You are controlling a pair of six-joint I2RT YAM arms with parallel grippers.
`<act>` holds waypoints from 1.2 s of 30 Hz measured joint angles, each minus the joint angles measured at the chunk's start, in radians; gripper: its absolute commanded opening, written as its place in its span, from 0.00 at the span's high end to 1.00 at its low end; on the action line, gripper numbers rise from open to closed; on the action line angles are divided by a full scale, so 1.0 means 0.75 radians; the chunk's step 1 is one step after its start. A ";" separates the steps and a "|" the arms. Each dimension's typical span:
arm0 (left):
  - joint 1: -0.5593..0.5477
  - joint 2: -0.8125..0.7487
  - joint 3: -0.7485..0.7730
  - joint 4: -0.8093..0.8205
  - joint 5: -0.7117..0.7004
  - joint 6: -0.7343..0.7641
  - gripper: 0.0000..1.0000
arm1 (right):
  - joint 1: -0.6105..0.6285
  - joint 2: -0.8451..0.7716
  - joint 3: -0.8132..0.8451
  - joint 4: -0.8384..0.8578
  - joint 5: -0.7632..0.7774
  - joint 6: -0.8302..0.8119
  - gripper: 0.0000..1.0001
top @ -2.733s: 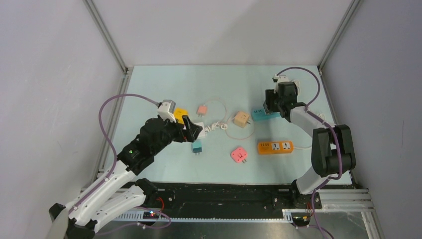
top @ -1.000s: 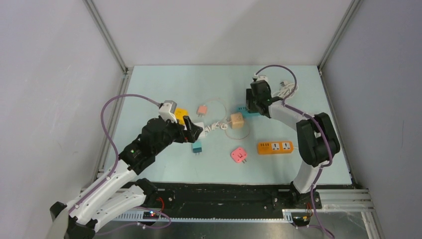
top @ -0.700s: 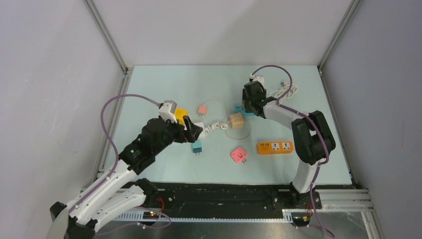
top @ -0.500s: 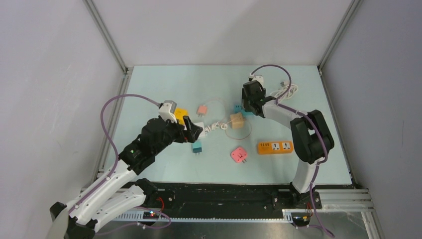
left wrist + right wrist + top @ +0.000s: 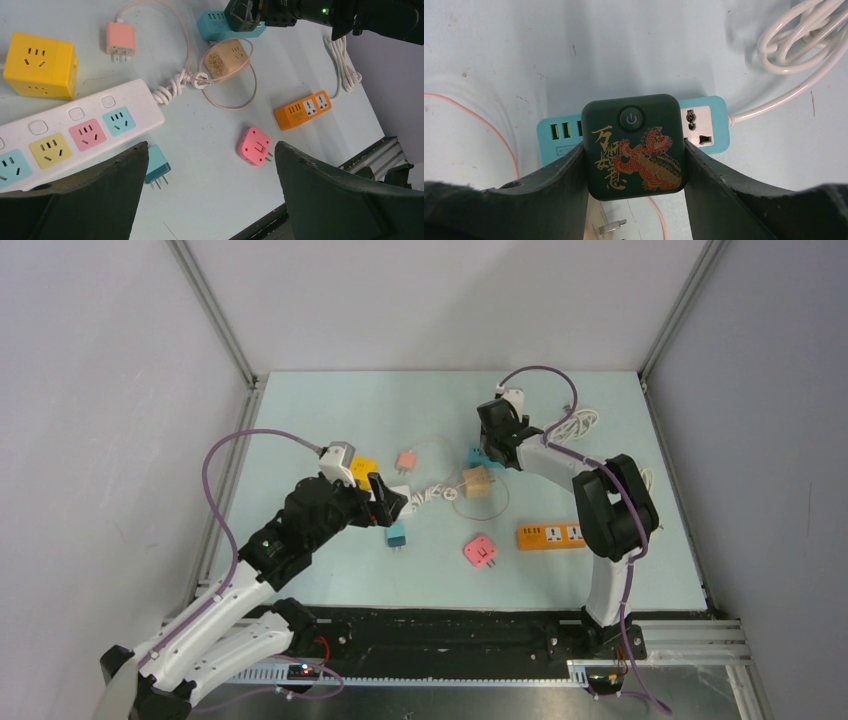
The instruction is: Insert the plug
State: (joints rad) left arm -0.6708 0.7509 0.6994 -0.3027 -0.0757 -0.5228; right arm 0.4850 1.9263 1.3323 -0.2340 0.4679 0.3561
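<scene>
Leftward along the back of the table went the right gripper, and the teal power strip slid along under it.

Its fingers were clenched on the sides of the dark green square plug block with a power button and a red-and-gold dragon print, which sat over the middle of the teal strip; whether its pins were seated could not be told, though the strip's travelling with it suggested they had at least caught. A downward press probably remained. The strip's coiled white cable trailed just beside. The left gripper hung released and empty above the long white power strip. All lay on a pale blue-green tabletop enclosed by plain white walls.
</scene>
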 measured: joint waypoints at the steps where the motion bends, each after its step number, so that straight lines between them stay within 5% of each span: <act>1: 0.000 0.000 0.000 0.000 0.000 0.000 0.00 | 0.000 0.001 0.003 -0.004 0.001 0.005 0.98; 6: 0.000 0.000 0.000 0.000 0.000 0.000 0.00 | 0.006 0.004 0.007 -0.016 0.020 0.047 0.91; 11: 0.002 0.000 0.000 0.000 0.001 0.000 0.00 | 0.013 0.005 0.007 -0.012 0.029 0.060 0.58; 20: 0.003 0.000 0.000 0.000 0.001 0.000 0.00 | -0.025 -0.016 0.023 -0.050 -0.085 0.063 0.14; 31: 0.005 -0.001 0.000 0.000 0.001 0.000 0.00 | -0.051 -0.008 0.053 -0.250 -0.233 0.042 0.09; 36: 0.005 -0.002 0.000 -0.001 0.001 -0.001 0.00 | -0.051 -0.033 0.065 -0.257 -0.250 0.021 0.15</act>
State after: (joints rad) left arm -0.6670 0.7498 0.6994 -0.3031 -0.0750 -0.5232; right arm 0.4469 1.9015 1.3811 -0.4271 0.2806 0.3717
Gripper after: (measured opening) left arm 0.996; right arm 0.903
